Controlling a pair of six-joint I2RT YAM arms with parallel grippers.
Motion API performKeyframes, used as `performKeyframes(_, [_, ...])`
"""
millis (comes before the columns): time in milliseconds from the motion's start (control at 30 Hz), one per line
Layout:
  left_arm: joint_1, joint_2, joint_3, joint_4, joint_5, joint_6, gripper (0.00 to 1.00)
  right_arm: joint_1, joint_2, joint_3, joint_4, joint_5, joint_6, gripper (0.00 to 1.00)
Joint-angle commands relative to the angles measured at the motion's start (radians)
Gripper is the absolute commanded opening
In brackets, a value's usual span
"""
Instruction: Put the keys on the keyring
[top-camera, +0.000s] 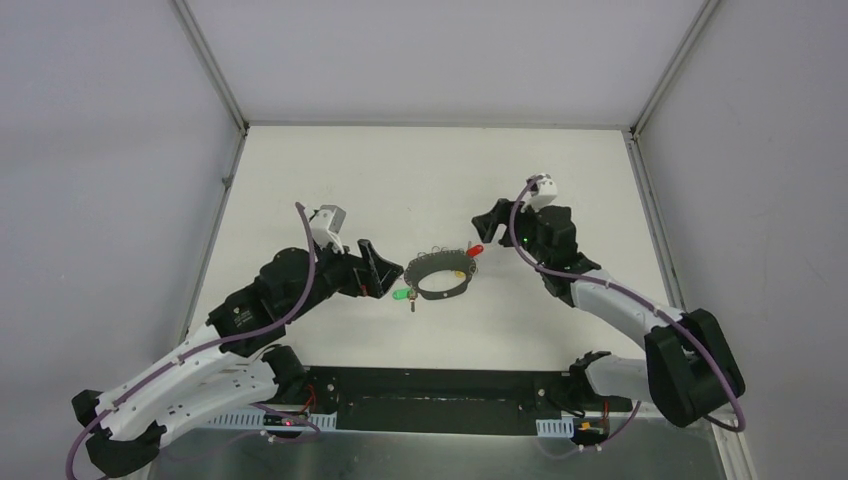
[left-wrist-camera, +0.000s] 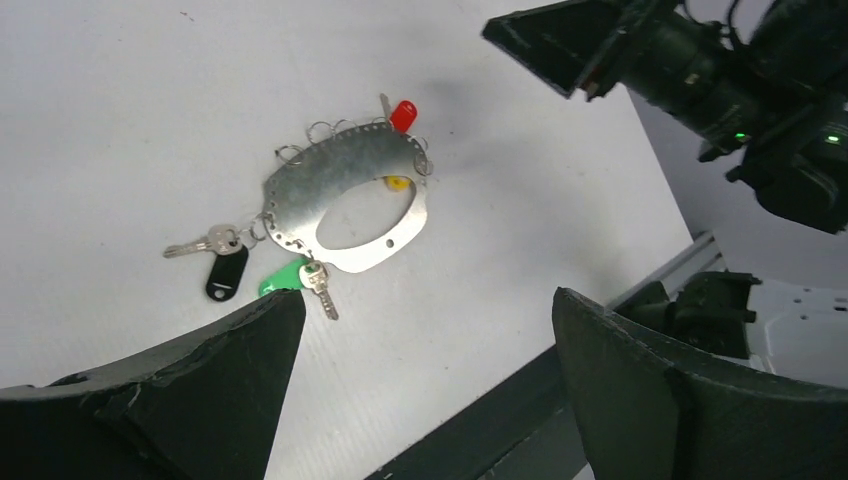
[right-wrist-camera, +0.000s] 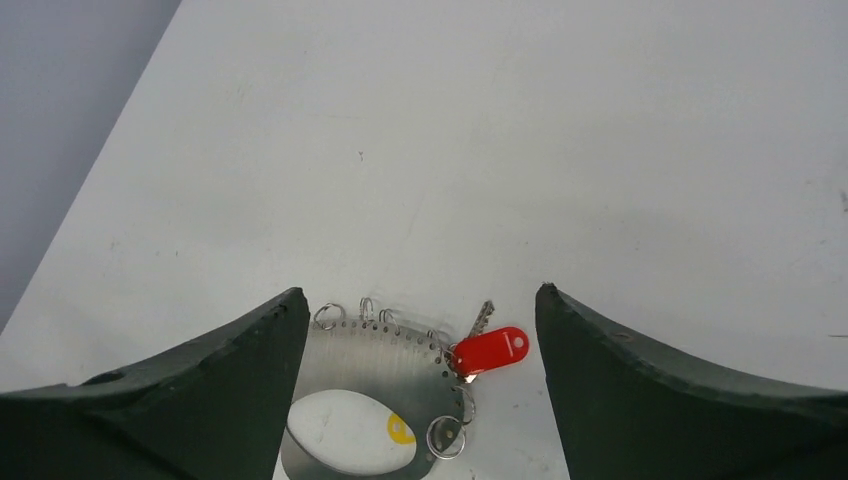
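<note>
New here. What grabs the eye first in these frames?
The keyring, a wide flat hoop fringed with small split rings, lies on the table between the two arms. Bright tags stand out at its rim: a red-tagged key on the far right side, a green-tagged key and a black-tagged key on the left arm's side. The left pincer and right pincer are both open and empty, one on each side of it.

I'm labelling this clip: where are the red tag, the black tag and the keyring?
red tag (left-wrist-camera: 404, 114): left wrist view, middle of the plastic.
black tag (left-wrist-camera: 227, 274): left wrist view, middle of the plastic.
keyring (left-wrist-camera: 340, 165): left wrist view, upper band of the metal.
</note>
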Motion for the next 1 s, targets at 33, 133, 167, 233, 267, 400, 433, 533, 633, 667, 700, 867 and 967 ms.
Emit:
performKeyframes(33, [0.012, 0.05, -0.004, 0.014, -0.122, 0.075, 0.99, -0.089, -0.163, -0.052, -0.038, -0.063, -0.029, 0.9])
performKeyframes(133, [0.068, 0.085, -0.021, 0.018, -0.131, 0.104, 0.99, -0.147, -0.239, -0.076, -0.112, -0.047, -0.069, 1.0])
performKeyframes(167, [0.108, 0.097, -0.027, 0.018, -0.119, 0.117, 0.99, -0.163, -0.271, -0.081, -0.141, -0.044, -0.091, 1.0])
performKeyframes(233, [0.204, 0.113, -0.046, 0.02, -0.068, 0.139, 0.99, -0.186, -0.314, -0.085, -0.217, -0.025, -0.153, 1.0])
performKeyframes(267, [0.256, 0.122, -0.056, 0.023, -0.033, 0.149, 0.99, -0.196, -0.333, -0.085, -0.258, 0.0, -0.174, 1.0])
performKeyframes(400, [0.421, 0.143, -0.077, 0.025, 0.022, 0.227, 0.99, -0.238, -0.403, -0.08, -0.384, 0.112, -0.236, 1.0])
performKeyframes(433, [0.449, 0.148, -0.079, 0.022, 0.009, 0.248, 0.99, -0.245, -0.419, -0.085, -0.408, 0.132, -0.246, 1.0])
performKeyframes(533, [0.518, 0.166, -0.087, 0.022, -0.06, 0.3, 0.99, -0.262, -0.444, -0.128, -0.42, 0.198, -0.284, 1.0])
performKeyframes(633, [0.552, 0.192, -0.103, 0.041, -0.181, 0.344, 0.99, -0.275, -0.445, -0.175, -0.374, 0.237, -0.316, 1.0])
performKeyframes(667, [0.556, 0.197, -0.115, 0.06, -0.231, 0.349, 0.99, -0.28, -0.444, -0.19, -0.349, 0.235, -0.328, 1.0])
performKeyframes(700, [0.562, 0.199, -0.137, 0.092, -0.259, 0.366, 0.99, -0.283, -0.442, -0.204, -0.326, 0.235, -0.338, 1.0])
performKeyframes(867, [0.569, 0.227, -0.287, 0.374, -0.339, 0.451, 0.99, -0.295, -0.389, -0.257, -0.186, 0.286, -0.362, 1.0])
performKeyframes(967, [0.57, 0.28, -0.333, 0.516, -0.319, 0.507, 0.99, -0.302, -0.313, -0.262, -0.112, 0.3, -0.39, 1.0])
